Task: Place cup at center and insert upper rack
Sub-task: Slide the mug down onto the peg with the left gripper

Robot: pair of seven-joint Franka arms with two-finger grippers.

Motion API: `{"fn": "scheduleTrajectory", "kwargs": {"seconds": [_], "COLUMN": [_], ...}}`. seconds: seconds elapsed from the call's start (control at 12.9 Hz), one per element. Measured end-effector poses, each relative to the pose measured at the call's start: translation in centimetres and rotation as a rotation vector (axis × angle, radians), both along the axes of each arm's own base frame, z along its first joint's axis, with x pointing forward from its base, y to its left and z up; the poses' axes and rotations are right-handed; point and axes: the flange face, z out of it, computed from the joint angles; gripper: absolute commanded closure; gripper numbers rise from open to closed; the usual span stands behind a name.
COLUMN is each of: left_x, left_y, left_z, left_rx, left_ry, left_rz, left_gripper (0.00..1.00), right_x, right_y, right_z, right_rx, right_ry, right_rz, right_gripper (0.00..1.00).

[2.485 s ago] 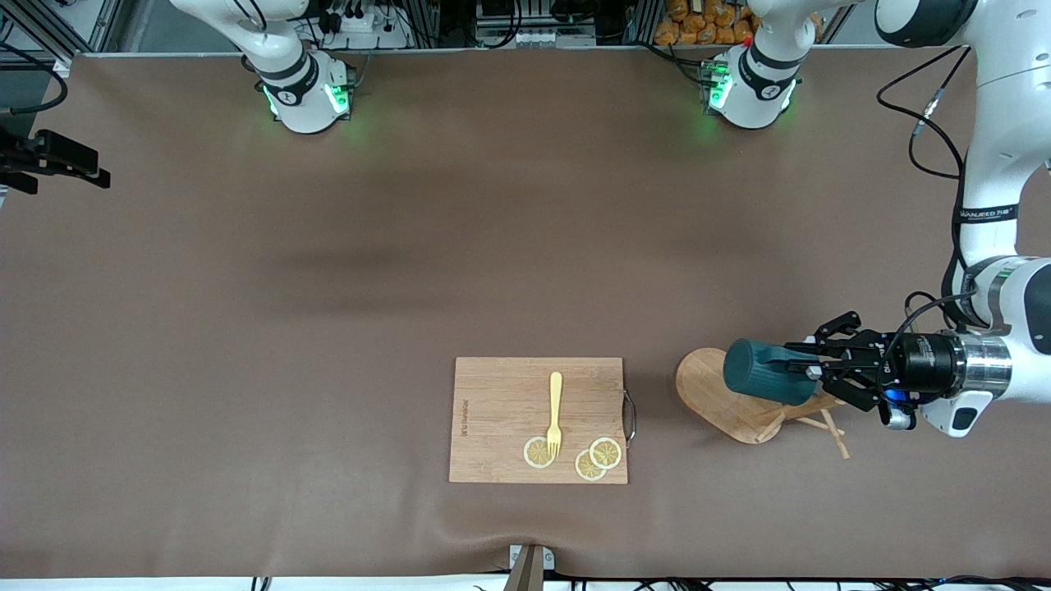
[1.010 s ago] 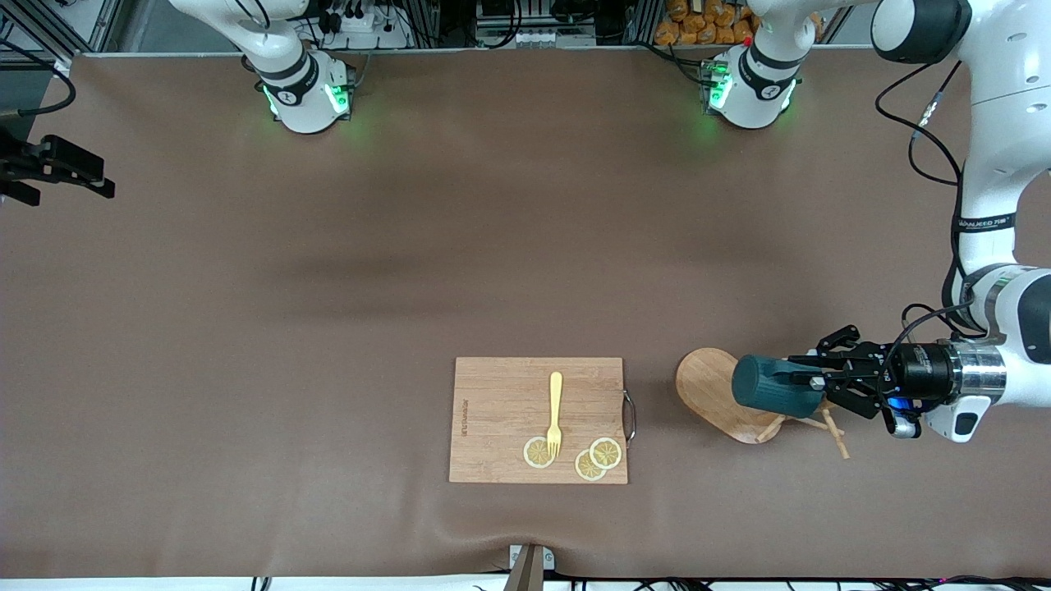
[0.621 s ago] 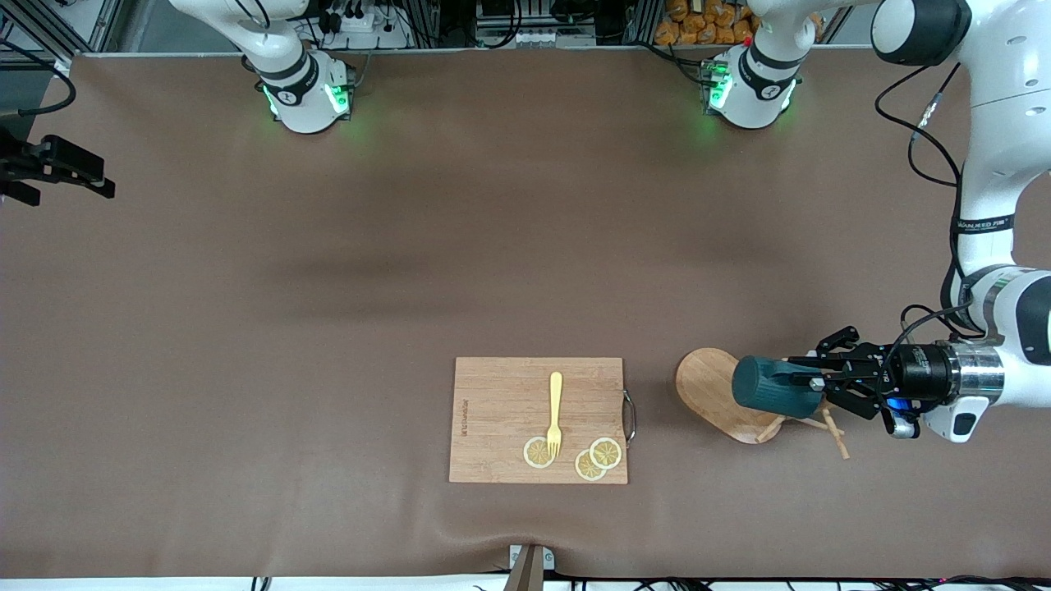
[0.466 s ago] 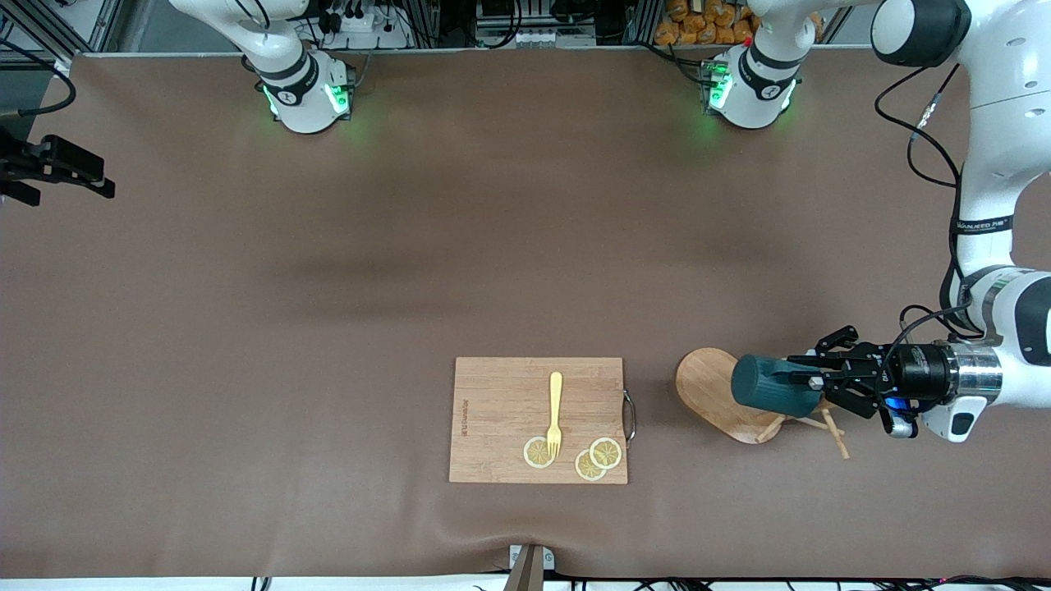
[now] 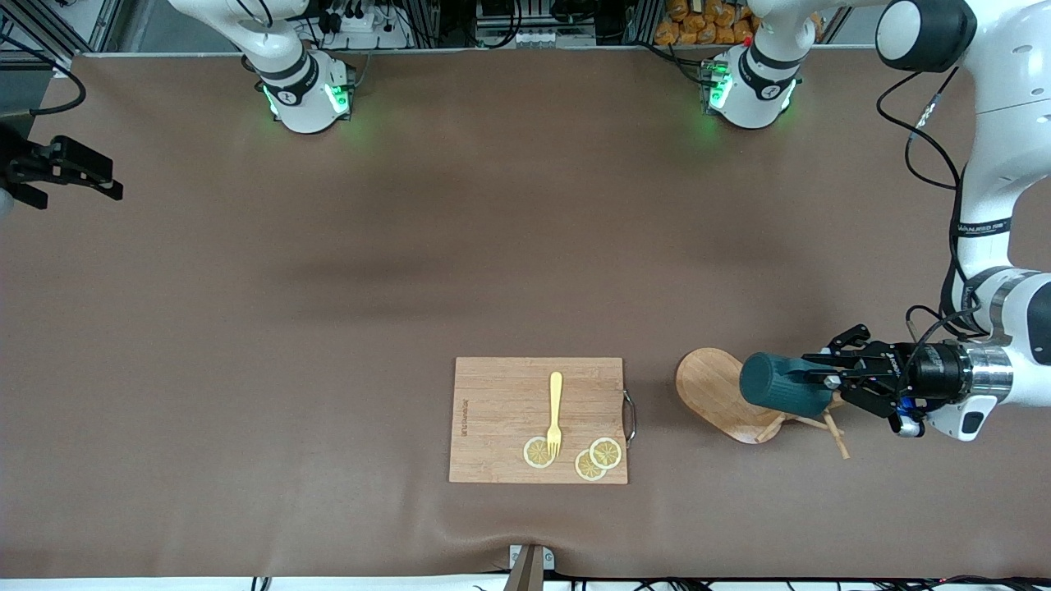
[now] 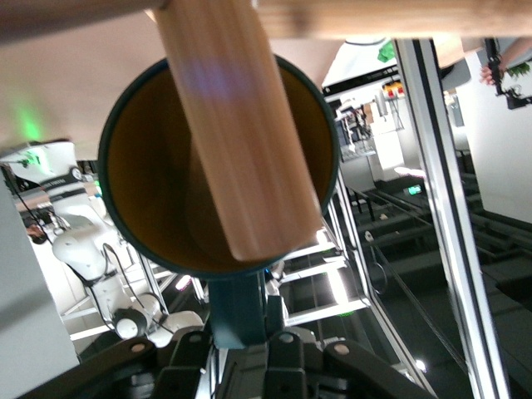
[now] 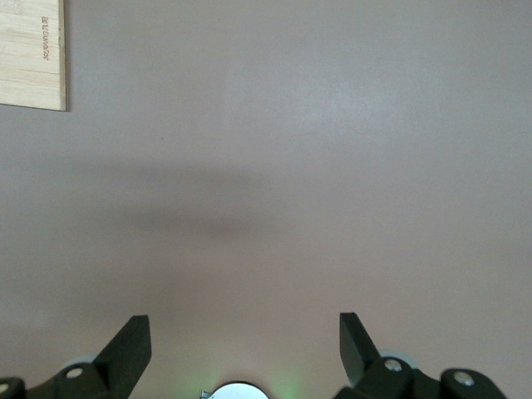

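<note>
Left tool [image 5: 821, 383] clamps cup [image 5: 776, 391] over upper rack [image 5: 722, 394]; right tool [image 7: 243, 349] waits agape.

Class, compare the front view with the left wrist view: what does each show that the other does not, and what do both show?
Only the front view shows the cutting board with its yellow fork and lemon slices, the mug tree's oval base, and the right gripper, open, waiting over the table's edge. Only the left wrist view shows the cup's tan inside with the wooden post reaching into it. Both show the teal cup gripped by the left gripper.
</note>
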Motion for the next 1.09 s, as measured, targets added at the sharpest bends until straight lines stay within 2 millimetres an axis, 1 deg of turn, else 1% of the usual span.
{"fn": "scheduleTrajectory", "kwargs": {"seconds": [0.16, 0.54, 1.09], "left_x": [0.0, 0.0, 0.0], "left_y": [0.3, 0.3, -0.1], "left_z": [-0.5, -1.5, -2.2], "left_rx": [-0.022, -0.03, -0.035], "left_ry": [0.005, 0.004, 0.012], "left_rz": [0.009, 0.009, 0.001], "left_gripper": [1.0, 1.0, 1.0], "right_x": [0.0, 0.0, 0.0], "right_y": [0.0, 0.0, 0.0], "right_z": [0.0, 0.0, 0.0], "right_rx": [0.0, 0.0, 0.0], "right_ry": [-0.001, -0.001, -0.001], "right_rz": [0.0, 0.0, 0.0], "right_gripper": [0.0, 0.0, 0.0]}}
